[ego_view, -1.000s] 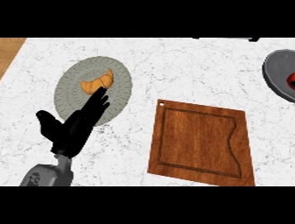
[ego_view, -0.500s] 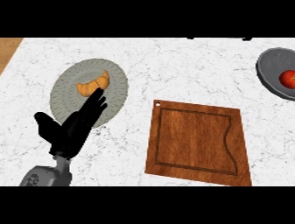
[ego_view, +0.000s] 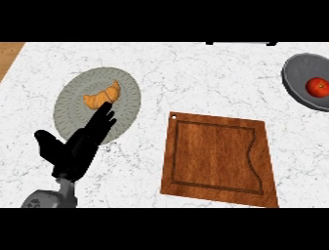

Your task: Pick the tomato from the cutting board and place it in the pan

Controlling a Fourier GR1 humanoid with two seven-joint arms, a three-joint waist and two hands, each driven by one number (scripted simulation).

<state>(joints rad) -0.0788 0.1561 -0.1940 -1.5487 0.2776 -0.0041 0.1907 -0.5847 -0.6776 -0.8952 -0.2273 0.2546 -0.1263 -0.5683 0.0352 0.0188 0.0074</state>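
Head view: round red tomato (ego_view: pixel 319 87) in grey pan (ego_view: pixel 298 73); wooden cutting board (ego_view: pixel 221 159) bare; left hand (ego_view: pixel 74 146) straight-fingered.

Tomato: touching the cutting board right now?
Apart. Head view shows the tomato sitting inside the pan at the counter's far right, with bare marble counter between the pan and the cutting board.

White veined marble counter (ego_view: pixel 195 78), brown grained wooden cutting board (ego_view: pixel 221 158), matt grey pan (ego_view: pixel 300 73)
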